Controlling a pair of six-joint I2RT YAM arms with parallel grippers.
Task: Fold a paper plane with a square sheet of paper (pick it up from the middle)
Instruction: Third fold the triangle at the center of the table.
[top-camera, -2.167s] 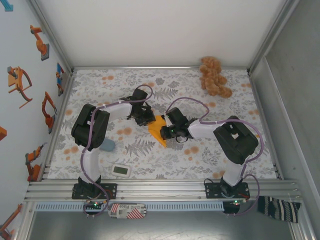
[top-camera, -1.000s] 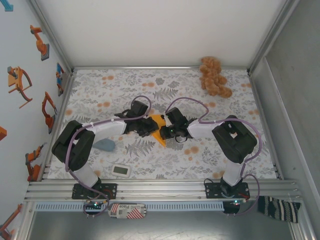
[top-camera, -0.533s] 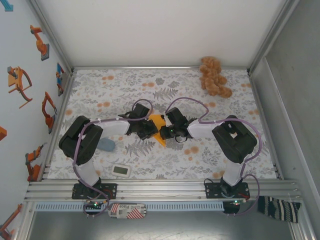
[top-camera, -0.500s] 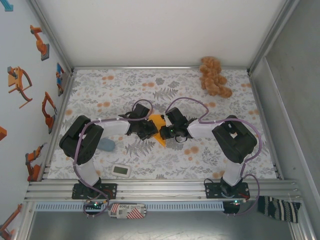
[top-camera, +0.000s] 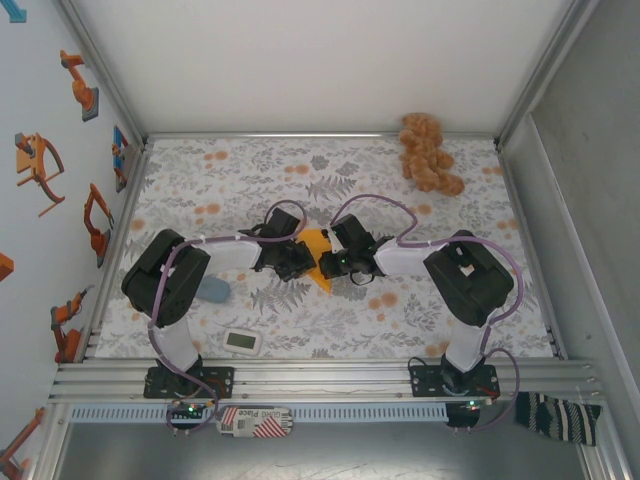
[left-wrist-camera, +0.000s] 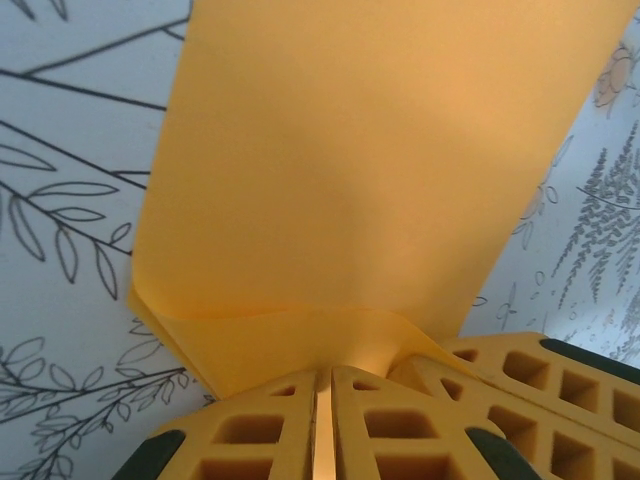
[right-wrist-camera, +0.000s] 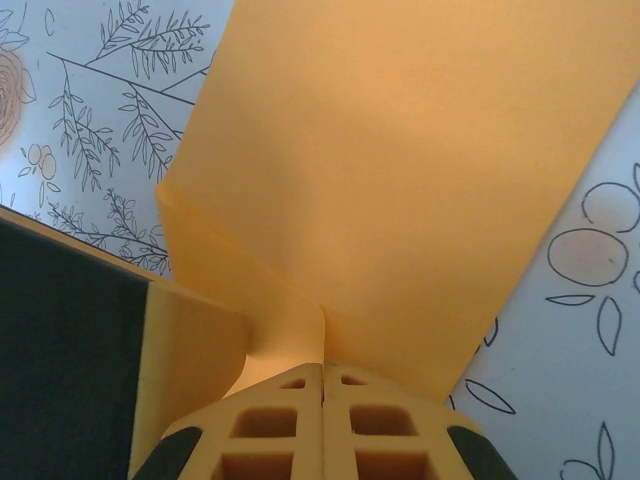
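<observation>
Creased orange paper (top-camera: 318, 256) sits mid-table (top-camera: 300, 330), between both grippers. The left gripper (left-wrist-camera: 322, 385) is clenched on the paper's left edge, fingers nearly together with a raised fold pinched between them. The right gripper (right-wrist-camera: 322, 372) is clamped on the opposite edge, a curled flap caught at its tips. The rest of the paper lies flat on the table. Plush toy (top-camera: 428, 153) at the far right corner. White device (top-camera: 243, 342) near the front edge, left side.
</observation>
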